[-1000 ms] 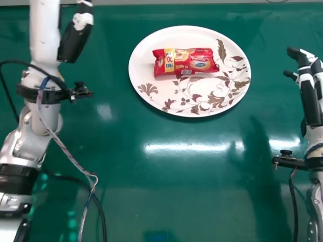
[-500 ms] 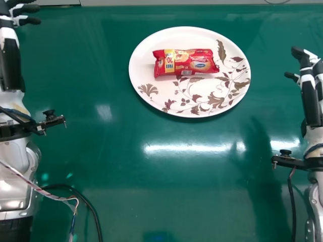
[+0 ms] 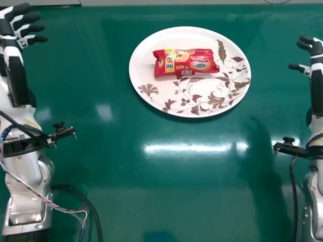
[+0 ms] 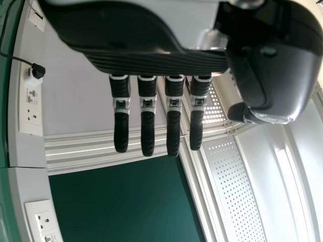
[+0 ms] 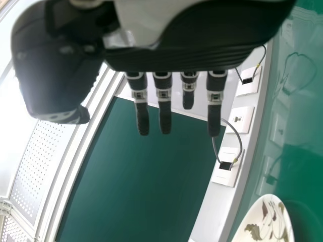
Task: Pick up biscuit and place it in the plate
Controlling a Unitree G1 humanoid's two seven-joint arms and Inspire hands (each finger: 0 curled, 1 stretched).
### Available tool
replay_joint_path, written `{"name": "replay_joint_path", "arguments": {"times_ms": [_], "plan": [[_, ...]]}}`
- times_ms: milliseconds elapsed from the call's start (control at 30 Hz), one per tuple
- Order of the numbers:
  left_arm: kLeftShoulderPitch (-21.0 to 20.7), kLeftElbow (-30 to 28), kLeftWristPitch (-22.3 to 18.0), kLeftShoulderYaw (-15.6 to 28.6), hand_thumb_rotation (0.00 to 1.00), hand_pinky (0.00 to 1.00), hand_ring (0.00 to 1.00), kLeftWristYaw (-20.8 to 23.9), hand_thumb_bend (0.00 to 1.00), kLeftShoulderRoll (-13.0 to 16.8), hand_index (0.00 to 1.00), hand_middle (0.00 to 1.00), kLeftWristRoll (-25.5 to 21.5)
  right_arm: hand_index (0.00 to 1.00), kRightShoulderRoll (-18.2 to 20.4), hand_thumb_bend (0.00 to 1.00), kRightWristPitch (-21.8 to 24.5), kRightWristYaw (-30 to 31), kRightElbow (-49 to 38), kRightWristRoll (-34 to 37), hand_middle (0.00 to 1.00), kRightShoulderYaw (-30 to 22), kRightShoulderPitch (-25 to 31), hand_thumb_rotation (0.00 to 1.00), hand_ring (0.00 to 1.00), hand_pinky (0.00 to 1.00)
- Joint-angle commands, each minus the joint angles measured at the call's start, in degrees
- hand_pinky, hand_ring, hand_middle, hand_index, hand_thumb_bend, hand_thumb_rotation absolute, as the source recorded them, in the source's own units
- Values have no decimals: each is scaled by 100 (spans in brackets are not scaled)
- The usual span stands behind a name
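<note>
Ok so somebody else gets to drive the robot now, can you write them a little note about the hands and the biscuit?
Left hand: open and empty, off at the table's left side.
Right hand: open and empty, off at the right side.
Biscuit packet: lying flat on the plate, in its far half. Neither hand touches it.
Done: the biscuit is in the plate, as the job asks.
Left to do: probably nothing. I'd just keep both hands away from the plate.
</note>
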Motion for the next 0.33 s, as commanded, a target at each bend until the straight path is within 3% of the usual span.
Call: {"name": "replay_joint_path", "arguments": {"times_ms": [0,100,300], "plan": [[137,-81,-61,78,58,56,65,-57,35,-52,71,69,18,81,-89,55,191,-71,-196,-158,82,18,-22,47,77,66],[177,-94,-73,109,59,56,65,-110,36,-54,71,69,3,81,-97,51,341,-66,-281,-291,82,65,-87,46,77,65],[187,-104,-99,199,60,56,65,-272,37,-8,72,69,-115,82,-67,57,236,-65,-147,-255,82,100,-227,55,77,66]]}}
